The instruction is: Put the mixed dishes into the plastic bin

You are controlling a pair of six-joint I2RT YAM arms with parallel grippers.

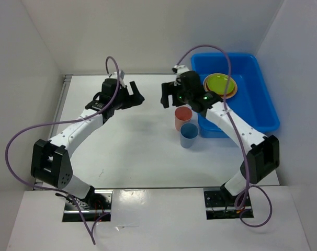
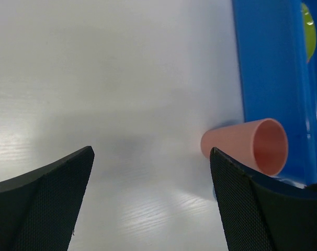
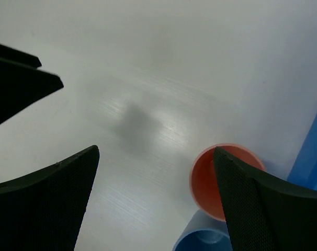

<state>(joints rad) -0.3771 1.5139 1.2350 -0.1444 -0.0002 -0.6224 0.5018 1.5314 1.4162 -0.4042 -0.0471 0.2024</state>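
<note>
The blue plastic bin [image 1: 252, 112] stands at the back right. A stack of plates lies in it, lime green [image 1: 220, 83] on top with an orange rim under it; the other plates and the bamboo trays are hidden. The salmon-pink cup [image 1: 182, 118] and the blue cup [image 1: 189, 135] stand upright on the table, just left of the bin. My right gripper [image 1: 165, 95] is open and empty above the table, behind and left of the pink cup [image 3: 205, 178]. My left gripper [image 1: 138, 93] is open and empty, facing the right one. The pink cup [image 2: 247, 144] shows by its right finger.
White walls close in the table on the left, back and right. The bin wall [image 2: 268, 78] is just right of the cups. The blue cup [image 3: 200, 240] touches the pink cup's near side. The left gripper's fingers [image 3: 17, 83] lie close to my right gripper.
</note>
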